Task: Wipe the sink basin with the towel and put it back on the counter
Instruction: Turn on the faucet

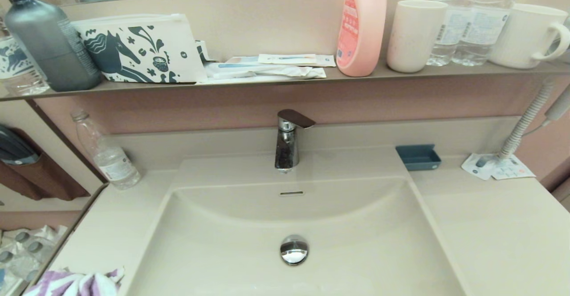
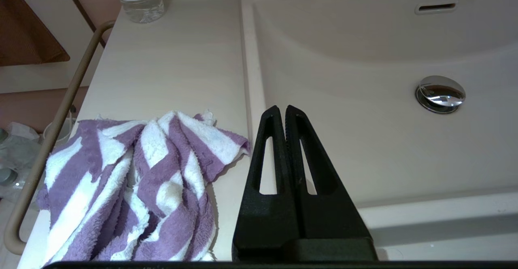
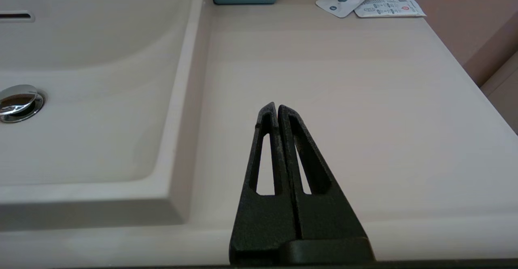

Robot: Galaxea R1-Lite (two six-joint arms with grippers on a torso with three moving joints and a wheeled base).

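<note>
Purple-and-white towel (image 2: 133, 188): lying crumpled on the tabletop (image 2: 174, 70) at the robot's left of the basin, just beside the rim, near the front edge; only a corner of it is peeking into the head view (image 1: 75, 283).
Sink basin (image 1: 356, 247): sitting glossy beige in the middle, chrome drain plug (image 1: 294, 249) at its centre, overflow slot (image 1: 291, 193) on the back wall under the faucet (image 1: 288, 140).
Left gripper (image 2: 285, 108): hanging low over the front left corner of the basin, right next to the towel but not touching it; fingers (image 2: 271, 147) are pressing together, holding nothing.
Right gripper (image 3: 276, 106): hovering over the bare tabletop (image 3: 344, 83) on the right of the basin; fingers (image 3: 265, 147) are closed up tight too, nothing in them.
Back corners: a clear water bottle (image 1: 107, 153) is standing on the left, a small blue tray (image 1: 418, 157) and some paper sachets (image 1: 498, 167) are sitting on the right.
Shelf (image 1: 276, 82): carrying a grey bottle (image 1: 49, 38), horse-print pouch (image 1: 138, 49), pink bottle (image 1: 361, 24), white cup (image 1: 414, 35) and mug (image 1: 527, 35).
</note>
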